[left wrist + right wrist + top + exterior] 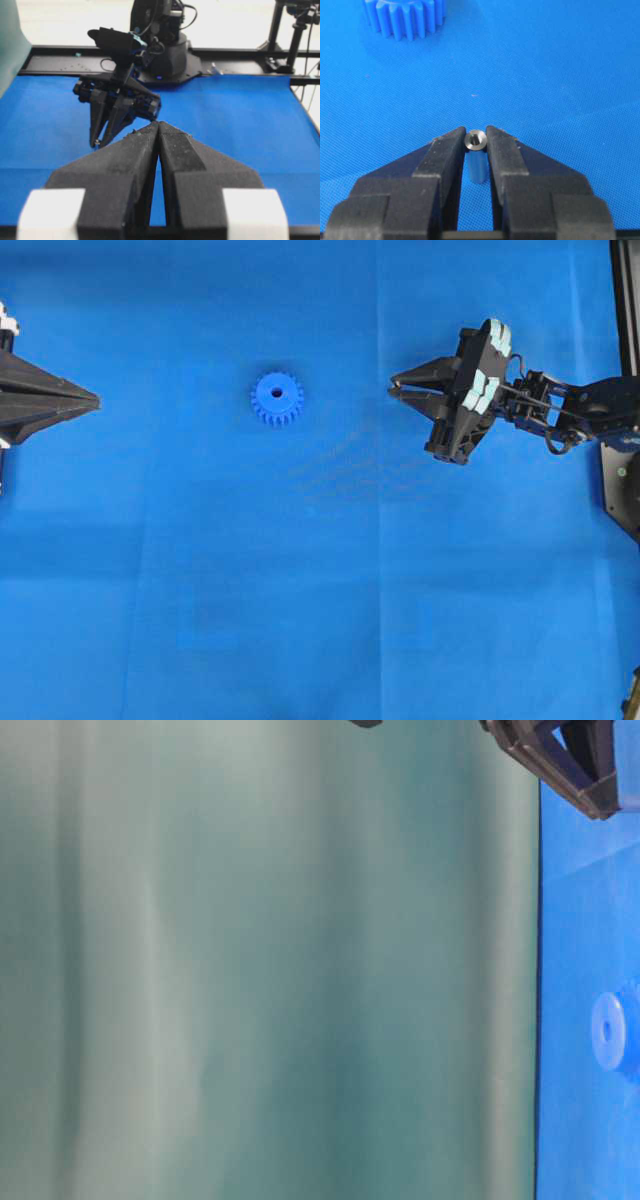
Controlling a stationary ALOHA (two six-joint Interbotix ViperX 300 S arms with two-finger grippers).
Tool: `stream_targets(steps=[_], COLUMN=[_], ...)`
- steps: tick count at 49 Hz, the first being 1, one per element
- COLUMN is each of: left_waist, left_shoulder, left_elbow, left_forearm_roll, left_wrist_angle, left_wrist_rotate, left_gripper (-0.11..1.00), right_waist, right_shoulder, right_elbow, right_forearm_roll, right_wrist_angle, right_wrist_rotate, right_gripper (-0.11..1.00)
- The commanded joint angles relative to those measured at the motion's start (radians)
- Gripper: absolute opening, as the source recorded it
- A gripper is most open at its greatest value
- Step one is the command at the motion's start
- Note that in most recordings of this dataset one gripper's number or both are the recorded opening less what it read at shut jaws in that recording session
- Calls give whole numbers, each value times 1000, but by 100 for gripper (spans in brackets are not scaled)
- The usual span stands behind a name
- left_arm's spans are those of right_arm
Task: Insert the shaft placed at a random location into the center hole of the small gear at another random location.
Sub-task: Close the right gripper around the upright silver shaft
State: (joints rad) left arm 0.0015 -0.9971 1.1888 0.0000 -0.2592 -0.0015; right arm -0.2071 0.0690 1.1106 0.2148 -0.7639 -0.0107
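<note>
The right gripper (475, 141) pinches the shaft (475, 140) between its fingers (446, 150). In the right wrist view the pin's silvery round end shows at the very tips, touched on both sides, with blue cloth visible in the narrow slot behind it. Whether the shaft is off the cloth cannot be told.

In the overhead view the right gripper (393, 388) sits right of centre, its tips pointing left toward the gear (277, 398), well apart from it. The shaft is too small to make out there.

The gear lies flat on the blue cloth (320, 590) that covers the tabletop, left of the middle, teeth all round and the hole (277, 393) dark in its hub. In the right wrist view only its toothed edge (405, 17) shows at the top, ahead of the fingers.

The left gripper (95, 398) is at the left edge, pointing right, about level with the gear and well apart from it. In the left wrist view its fingers (135, 150) are pressed together at the tips with nothing between them, and the right gripper (97, 144) shows beyond, angled down to the cloth.

The table-level view is turned sideways: a green backdrop (260, 960) fills most of it, and the gear (610, 1030) is blurred at the right.
</note>
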Motion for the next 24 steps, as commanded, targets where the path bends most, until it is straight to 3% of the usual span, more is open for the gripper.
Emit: stream_targets(steps=[1, 24], left_waist=[0, 0], left_shoulder=[3, 0], left_elbow=[-9, -9], left_forearm_roll=[2, 3], left_wrist_angle=[-5, -5], left_wrist_rotate=[-2, -3], left_gripper=[0, 0], right_waist=[-2, 5], right_shoulder=[-18, -307], right_elbow=[-11, -46], right_forearm_roll=[-2, -2], right_wrist_angle=[5, 304], right_wrist_rotate=[5, -2], right_gripper=[3, 3])
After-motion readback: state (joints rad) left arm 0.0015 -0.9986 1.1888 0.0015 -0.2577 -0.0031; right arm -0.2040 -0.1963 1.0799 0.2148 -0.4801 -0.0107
